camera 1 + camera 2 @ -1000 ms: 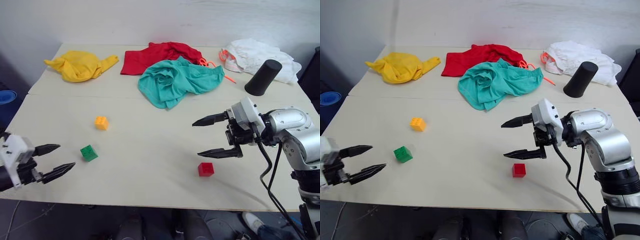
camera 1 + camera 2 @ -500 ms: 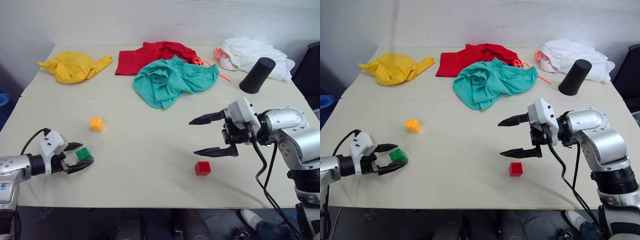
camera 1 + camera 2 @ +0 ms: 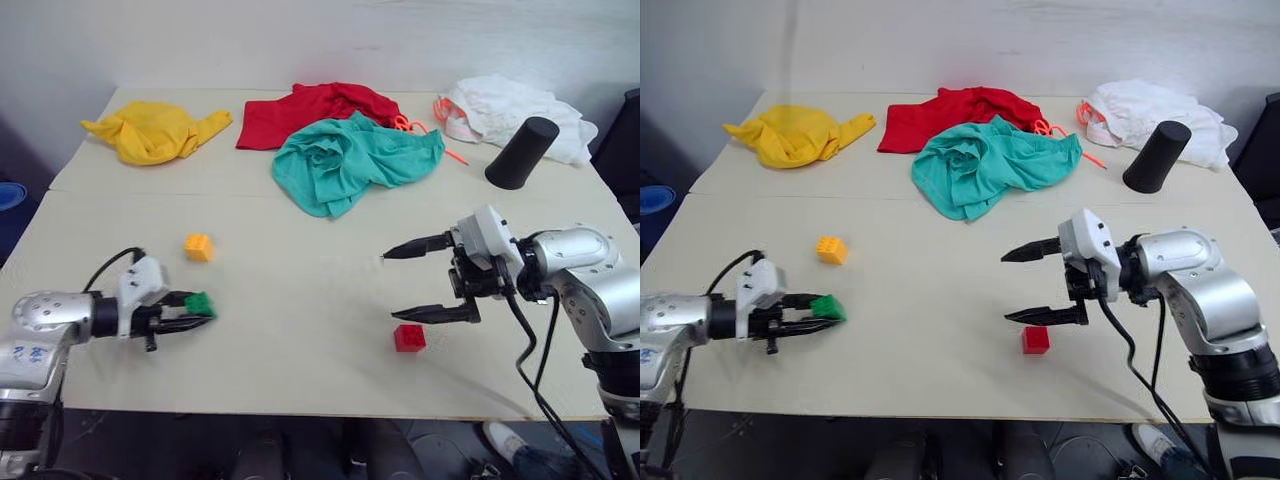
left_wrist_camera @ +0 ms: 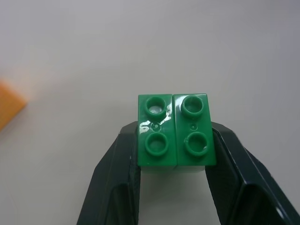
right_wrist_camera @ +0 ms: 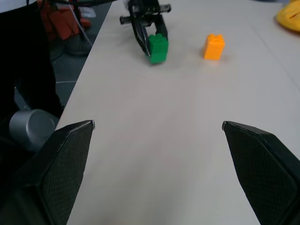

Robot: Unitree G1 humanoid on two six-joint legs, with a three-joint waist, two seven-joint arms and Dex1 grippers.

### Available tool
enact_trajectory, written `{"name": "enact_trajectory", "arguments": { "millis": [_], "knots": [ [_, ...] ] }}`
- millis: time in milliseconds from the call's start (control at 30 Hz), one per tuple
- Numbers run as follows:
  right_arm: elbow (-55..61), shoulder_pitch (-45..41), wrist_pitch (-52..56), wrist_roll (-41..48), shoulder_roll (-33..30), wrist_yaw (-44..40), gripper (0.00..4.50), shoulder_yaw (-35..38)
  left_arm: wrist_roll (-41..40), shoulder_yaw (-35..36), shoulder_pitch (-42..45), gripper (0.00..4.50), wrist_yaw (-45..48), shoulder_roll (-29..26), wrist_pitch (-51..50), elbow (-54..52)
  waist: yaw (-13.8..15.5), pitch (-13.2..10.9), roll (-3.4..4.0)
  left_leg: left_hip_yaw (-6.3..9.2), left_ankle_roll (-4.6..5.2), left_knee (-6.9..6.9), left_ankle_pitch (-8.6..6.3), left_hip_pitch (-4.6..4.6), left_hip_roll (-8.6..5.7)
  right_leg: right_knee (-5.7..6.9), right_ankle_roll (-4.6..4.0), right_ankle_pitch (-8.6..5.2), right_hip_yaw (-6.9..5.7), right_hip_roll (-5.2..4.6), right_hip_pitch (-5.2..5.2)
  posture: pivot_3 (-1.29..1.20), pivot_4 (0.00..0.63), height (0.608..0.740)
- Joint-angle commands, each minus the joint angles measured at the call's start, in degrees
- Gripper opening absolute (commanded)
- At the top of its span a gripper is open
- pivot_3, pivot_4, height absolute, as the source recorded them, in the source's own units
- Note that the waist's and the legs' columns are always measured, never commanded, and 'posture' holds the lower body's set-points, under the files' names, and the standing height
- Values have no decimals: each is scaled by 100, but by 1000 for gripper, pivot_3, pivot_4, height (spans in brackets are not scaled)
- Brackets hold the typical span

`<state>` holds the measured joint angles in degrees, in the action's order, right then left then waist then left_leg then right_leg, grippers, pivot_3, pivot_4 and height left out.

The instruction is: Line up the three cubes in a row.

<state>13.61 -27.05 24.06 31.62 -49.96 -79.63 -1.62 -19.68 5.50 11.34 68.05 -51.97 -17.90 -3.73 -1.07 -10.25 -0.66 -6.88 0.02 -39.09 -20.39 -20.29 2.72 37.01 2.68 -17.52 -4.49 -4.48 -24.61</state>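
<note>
Left eye view: the green cube is clamped in the left hand low over the surface, the yellow-orange cube near at twelve o'clock, the red cube well apart at three o'clock beneath the spread right hand.

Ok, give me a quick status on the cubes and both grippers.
Left gripper shut on green cube. Right gripper open, above red cube. Orange cube untouched. No row yet; cloths lie farther back.
</note>
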Motion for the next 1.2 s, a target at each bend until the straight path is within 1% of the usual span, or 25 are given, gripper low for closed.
{"name": "enact_trajectory", "arguments": {
  "millis": [33, 67, 167, 300, 367, 433, 467, 633, 767, 833, 900, 1033, 1100, 1167, 1200],
  "knots": [
    [101, 271, -294, -125, -304, -196, 4500, 227, 98, -834, 562, 1492, 278, 188, -120, -678, 57, 0, 0, -1, 1, 0, 0, 1, -2, -1, 1, 1, 1, 0, 2, 0, 150, 740],
    [84, 331, -335, -149, -343, -184, 4500, 246, 163, -1036, 708, 1492, 313, 244, -137, -730, 73, 0, 0, -4, 1, -1, 0, 2, -3, -2, 4, 2, 3, 2, 2, 0, 150, 740],
    [152, 609, -306, -138, -398, 6, 4500, 412, 558, -1800, 1287, 1492, 246, 733, -103, -596, 92, 0, 0, -13, 0, -3, 2, 5, -3, 1, 4, 2, 8, 12, 1, 0, 150, 740],
    [337, 897, -296, -104, -468, 143, 4500, 549, 891, -2271, 1592, 1492, 132, 1153, -54, -398, 77, 0, -1, -20, -5, -6, 5, 7, 6, 3, 4, 2, 16, 29, -2, 0, 150, 740],
    [496, 1147, -248, -65, -521, 249, 4500, 705, 1113, -2525, 1724, 1492, -68, 1459, -64, -255, 104, 0, 0, -18, -8, -6, 6, 8, 7, 3, 4, 2, 15, 30, -1, 0, 150, 740],
    [629, 1371, -175, -26, -549, 386, 4500, 874, 1245, -2637, 1793, 1492, -232, 1688, -54, -147, 119, -1, -1, -14, -6, -10, 7, 8, 5, 4, 4, 2, 14, 28, 2, 0, 150, 740],
    [693, 1460, -159, -13, -561, 418, 4500, 924, 1255, -2619, 1790, 1492, -252, 1718, -62, -136, 125, -1, -1, -12, -5, -12, 7, 4, 3, 2, 6, 3, 14, 27, 2, 0, 150, 740],
    [864, 1690, -113, 9, -571, 505, 4500, 1025, 1317, -2601, 1819, 1492, -302, 1776, -100, -89, 120, 0, -1, -8, -2, -12, 8, 7, 2, 2, 8, 4, 13, 24, 5, 0, 150, 740],
    [831, 1672, -114, -16, -533, 583, 4500, 997, 1281, -2629, 1824, 1492, -237, 1800, -203, -85, 117, 0, -1, -8, 0, -13, 11, 10, 0, 5, 8, 4, 13, 22, 8, 0, 150, 740],
    [800, 1612, -97, -11, -512, 625, 4500, 965, 1264, -2642, 1804, 2211, -197, 1796, -240, -106, 117, 0, -1, -7, -1, -13, 11, 10, 0, 5, 8, 4, 13, 22, 8, 0, 150, 740],
    [781, 1580, -100, -13, -501, 640, 4500, 936, 1222, -2611, 1777, 2714, -177, 1787, -323, -136, 118, -1, -1, -7, 0, -14, 11, 8, -1, 5, 8, 4, 13, 22, 8, 0, 150, 740],
    [702, 1479, -125, -30, -481, 635, 4500, 857, 1113, -2421, 1693, 3903, -216, 1704, -557, -282, 103, -1, -1, -6, 0, -14, 11, 8, 1, 4, 8, 4, 12, 23, 7, 0, 150, 740],
    [612, 1359, -169, -51, -455, 588, 4500, 766, 899, -2031, 1547, 4484, -260, 1488, -836, -512, 84, -1, -2, -6, -1, -14, 11, 8, 1, 5, 8, 4, 12, 23, 7, 0, 150, 740],
    [533, 1239, -182, -44, -430, 555, 4500, 698, 650, -1603, 1363, 4484, -300, 1250, -1116, -771, 70, -1, -2, -7, -2, -13, 12, 8, 7, 5, 8, 4, 14, 26, 5, 0, 150, 740],
    [493, 1156, -178, -28, -410, 538, 4500, 658, 448, -1242, 1167, 4484, -303, 1065, -1296, -946, 66, -2, -3, -4, -5, -13, 13, 8, 9, 6, 7, 4, 13, 26, 5, 0, 150, 740]
  ]
}}
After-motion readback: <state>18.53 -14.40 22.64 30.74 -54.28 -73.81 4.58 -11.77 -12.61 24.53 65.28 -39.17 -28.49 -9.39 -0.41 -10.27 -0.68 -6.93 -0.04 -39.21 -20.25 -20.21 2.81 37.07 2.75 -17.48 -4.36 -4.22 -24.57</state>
